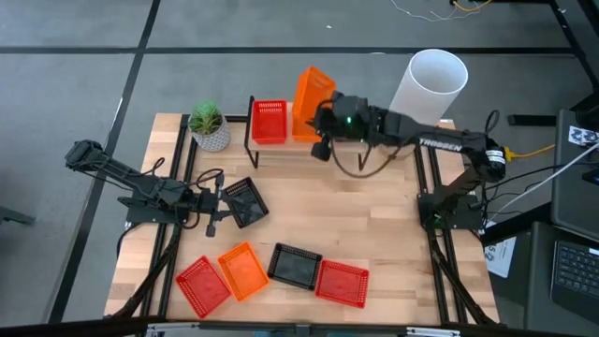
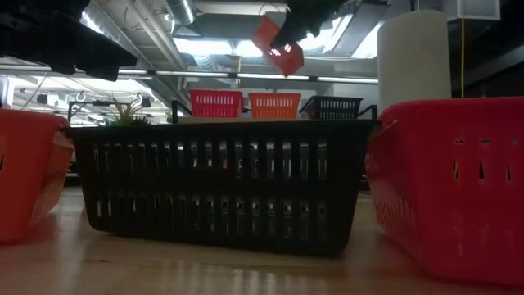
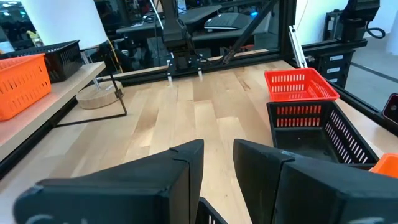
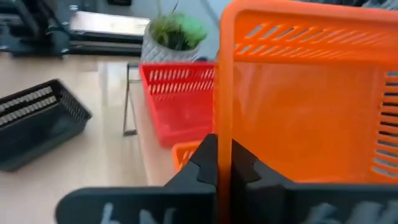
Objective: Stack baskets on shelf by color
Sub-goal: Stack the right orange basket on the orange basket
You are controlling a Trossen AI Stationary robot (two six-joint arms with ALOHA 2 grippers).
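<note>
My right gripper [image 1: 323, 126] is shut on an orange basket [image 1: 312, 94] and holds it in the air over the far shelf [image 2: 188, 120]. On the shelf plank stand a red basket [image 2: 216, 102], an orange basket [image 2: 274, 105] and a black basket [image 2: 332, 106]. The held orange basket [image 2: 278, 45] hangs tilted above them. My left gripper [image 1: 225, 199] is at the table's left middle, its fingers in the air above a black basket [image 1: 248, 201] that lies turned askew. My right gripper [image 4: 224, 162] pinches one wall of the orange basket at its edge [image 4: 224, 118] between the two fingers. It comes from the table's right side, roughly level. The basket is lifted clear and steeply tilted above the shelf. My left gripper [image 3: 217, 158] hovers above the black basket at its left corner [image 1: 234, 198]. The fingers do not touch the basket. The basket is on the table.
Along the near edge lie a red basket [image 1: 203, 284], an orange basket [image 1: 243, 271], a black basket [image 1: 295, 267] and another red basket [image 1: 342, 283]. A potted plant [image 1: 209, 126] stands left of the shelf, a white cylinder [image 1: 429, 84] right of it. Bare wood lies mid-table.
</note>
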